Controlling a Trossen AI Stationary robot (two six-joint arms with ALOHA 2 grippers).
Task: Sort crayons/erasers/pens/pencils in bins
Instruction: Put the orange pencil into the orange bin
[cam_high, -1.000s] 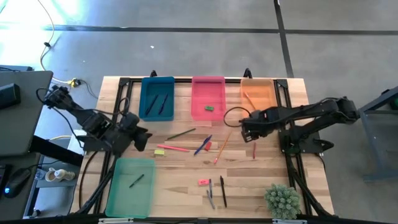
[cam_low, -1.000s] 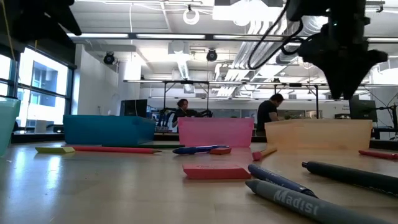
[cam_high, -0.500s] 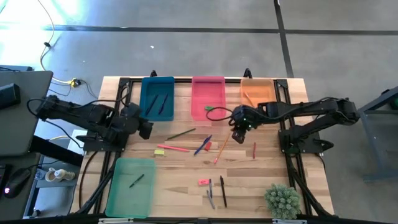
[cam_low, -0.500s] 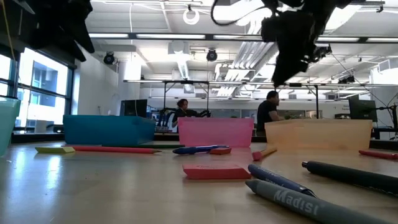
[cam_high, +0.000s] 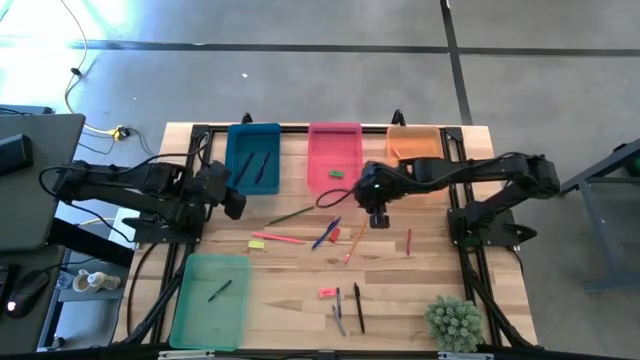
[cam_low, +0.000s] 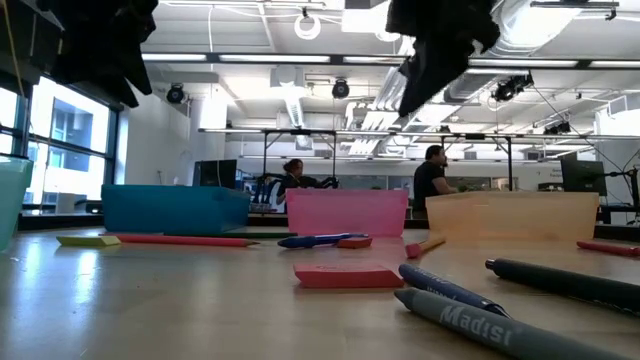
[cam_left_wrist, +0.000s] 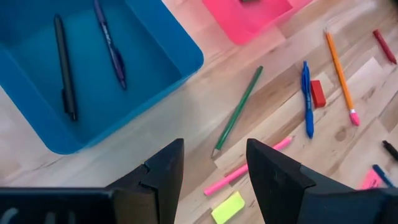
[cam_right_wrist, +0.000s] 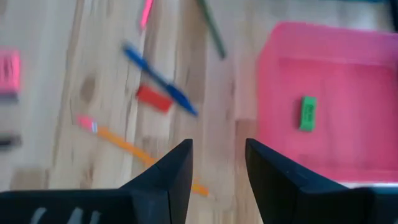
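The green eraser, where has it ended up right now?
The green eraser lies alone inside the pink bin, the middle tray of the three along the table's far edge in the high view, between the blue bin and the orange bin.

Two arms, both matte black, built of boxy jointed segments. Left gripper (cam_left_wrist: 211, 180): two broad, dark, angular fingers with faceted edges. Right gripper (cam_right_wrist: 217, 180): same wedge-shaped black fingers. Thin black cable loops beside the right arm's wrist. No markings legible.
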